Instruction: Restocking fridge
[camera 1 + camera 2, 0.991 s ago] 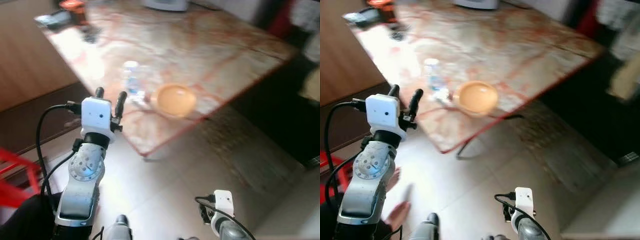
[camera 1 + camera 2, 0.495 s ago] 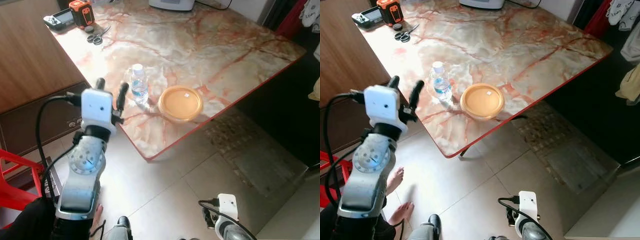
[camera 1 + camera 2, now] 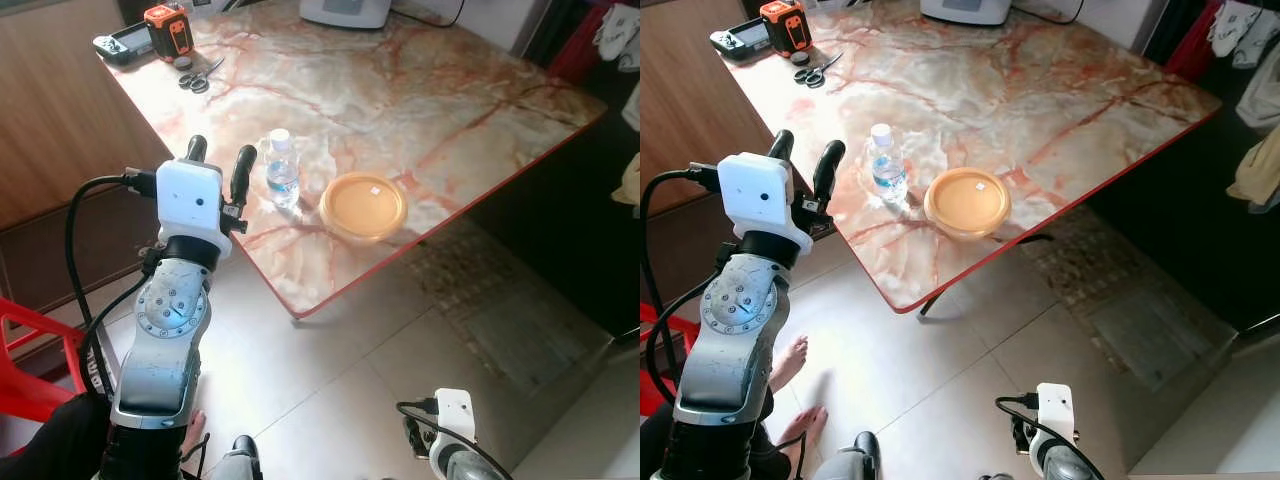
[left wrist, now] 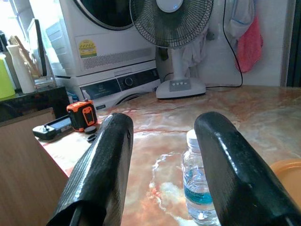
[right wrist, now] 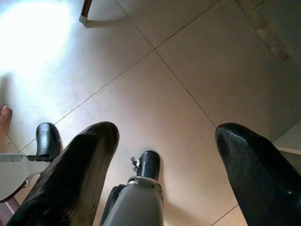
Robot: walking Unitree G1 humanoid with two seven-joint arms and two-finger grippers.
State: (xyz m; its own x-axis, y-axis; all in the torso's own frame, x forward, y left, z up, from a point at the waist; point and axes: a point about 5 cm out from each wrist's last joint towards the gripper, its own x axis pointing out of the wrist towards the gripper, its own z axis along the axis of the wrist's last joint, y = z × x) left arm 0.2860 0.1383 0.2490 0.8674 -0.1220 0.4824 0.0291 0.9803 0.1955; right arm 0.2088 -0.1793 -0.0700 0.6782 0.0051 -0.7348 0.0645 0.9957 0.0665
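A small clear water bottle (image 3: 281, 170) with a white cap and blue label stands upright on the marble table (image 3: 420, 90), near its front corner. Beside it sits a round orange lidded container (image 3: 363, 206). My left gripper (image 3: 219, 164) is raised at the table's left edge, open and empty, just left of the bottle and apart from it. The left wrist view has the bottle (image 4: 201, 188) just past the right finger (image 4: 235, 174). My right gripper (image 5: 164, 183) hangs low over the tiled floor, open and empty.
An orange tape measure (image 3: 169, 28), a game controller (image 3: 118, 46) and scissors (image 3: 197, 78) lie at the table's far left corner. A fan base (image 4: 180, 87) and washing machine (image 4: 103, 42) stand behind. A red chair (image 3: 30, 365) is at my left. A person's bare foot (image 3: 790, 360) rests on the floor.
The camera has shifted slightly. My left gripper has risen a little and stays beside the bottle. The bottle and container have not moved.
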